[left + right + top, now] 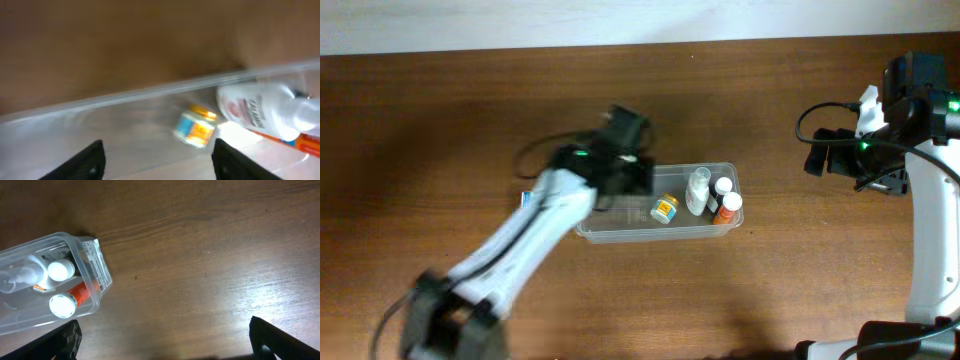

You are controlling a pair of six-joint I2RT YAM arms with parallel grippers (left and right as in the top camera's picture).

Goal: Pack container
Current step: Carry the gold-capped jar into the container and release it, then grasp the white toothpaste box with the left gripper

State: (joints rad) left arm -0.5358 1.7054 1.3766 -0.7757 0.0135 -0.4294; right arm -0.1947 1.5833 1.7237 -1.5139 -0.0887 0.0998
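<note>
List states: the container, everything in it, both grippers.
Clear plastic rectangular container: lidless, upright.
White plastic bottle: upright in the container.
Small yellow-labelled jar: in the container.
Orange white-capped bottle: capped, in the container.
Second white-capped bottle: capped, in the container.
Left gripper: open, empty.
Right gripper: open, empty.

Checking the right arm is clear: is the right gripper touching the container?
Apart. Overhead shows bare table between the right gripper and the container; the right wrist view shows the same gap.
</note>
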